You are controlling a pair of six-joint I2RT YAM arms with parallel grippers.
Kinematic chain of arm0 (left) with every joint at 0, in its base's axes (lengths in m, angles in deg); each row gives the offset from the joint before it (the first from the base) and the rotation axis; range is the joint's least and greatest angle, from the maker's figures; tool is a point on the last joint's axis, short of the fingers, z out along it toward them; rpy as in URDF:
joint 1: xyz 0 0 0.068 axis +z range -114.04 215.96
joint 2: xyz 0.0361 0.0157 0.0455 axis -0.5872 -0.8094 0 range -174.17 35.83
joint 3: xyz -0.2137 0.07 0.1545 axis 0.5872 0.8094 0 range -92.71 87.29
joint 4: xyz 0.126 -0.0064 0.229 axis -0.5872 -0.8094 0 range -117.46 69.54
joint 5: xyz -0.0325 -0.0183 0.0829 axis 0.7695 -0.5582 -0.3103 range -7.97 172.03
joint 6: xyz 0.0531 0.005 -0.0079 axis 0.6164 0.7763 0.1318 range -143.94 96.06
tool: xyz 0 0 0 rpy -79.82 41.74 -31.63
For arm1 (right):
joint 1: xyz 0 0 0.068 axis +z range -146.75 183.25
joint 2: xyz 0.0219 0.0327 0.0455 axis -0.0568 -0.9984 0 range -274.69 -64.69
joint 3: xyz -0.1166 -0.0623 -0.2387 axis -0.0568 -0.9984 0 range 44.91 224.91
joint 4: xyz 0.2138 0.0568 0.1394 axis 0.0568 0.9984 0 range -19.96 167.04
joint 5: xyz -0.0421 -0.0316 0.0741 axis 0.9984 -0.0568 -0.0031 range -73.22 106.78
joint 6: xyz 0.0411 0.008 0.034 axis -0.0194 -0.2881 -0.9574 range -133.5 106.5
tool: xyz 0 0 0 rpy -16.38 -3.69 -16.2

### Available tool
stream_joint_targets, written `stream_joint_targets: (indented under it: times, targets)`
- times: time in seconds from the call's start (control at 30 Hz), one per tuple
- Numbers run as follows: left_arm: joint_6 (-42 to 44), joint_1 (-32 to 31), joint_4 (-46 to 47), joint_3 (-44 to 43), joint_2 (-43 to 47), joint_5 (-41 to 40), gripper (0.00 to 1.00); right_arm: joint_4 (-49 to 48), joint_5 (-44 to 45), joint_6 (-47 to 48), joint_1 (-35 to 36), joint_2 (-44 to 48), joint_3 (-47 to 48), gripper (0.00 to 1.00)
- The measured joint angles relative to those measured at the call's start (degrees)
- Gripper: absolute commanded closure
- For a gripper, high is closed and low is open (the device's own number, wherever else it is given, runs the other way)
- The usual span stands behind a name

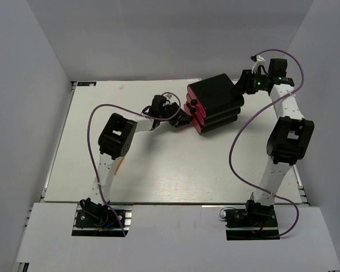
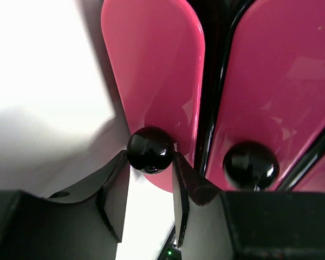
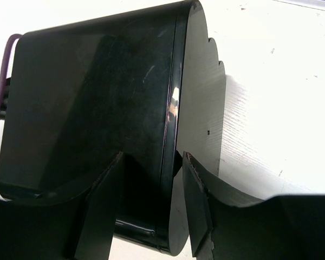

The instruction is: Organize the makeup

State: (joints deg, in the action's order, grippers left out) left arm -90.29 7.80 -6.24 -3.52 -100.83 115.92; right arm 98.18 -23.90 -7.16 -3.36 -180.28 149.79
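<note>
No makeup is in view. A black box with pink drawer fronts stands at the back of the table. My left gripper is at those fronts. In the left wrist view my left gripper is shut on the round black knob of one pink drawer, and a second knob sits to the right on the neighbouring drawer. My right gripper is at the box's far right corner. In the right wrist view my right gripper straddles the rear edge of the black box.
The white table lies between grey walls on the left, back and right. Purple cables loop beside both arms. The box sits close to the back edge.
</note>
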Motion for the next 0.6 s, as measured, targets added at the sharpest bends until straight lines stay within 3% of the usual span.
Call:
stream_joint_targets:
  times: [0.6]
  targets:
    - [6.8,3.6,-2.6,16.0,12.3,-1.9,0.85,0.0,1.2,-0.4,0.3,0.0,0.0,0.49]
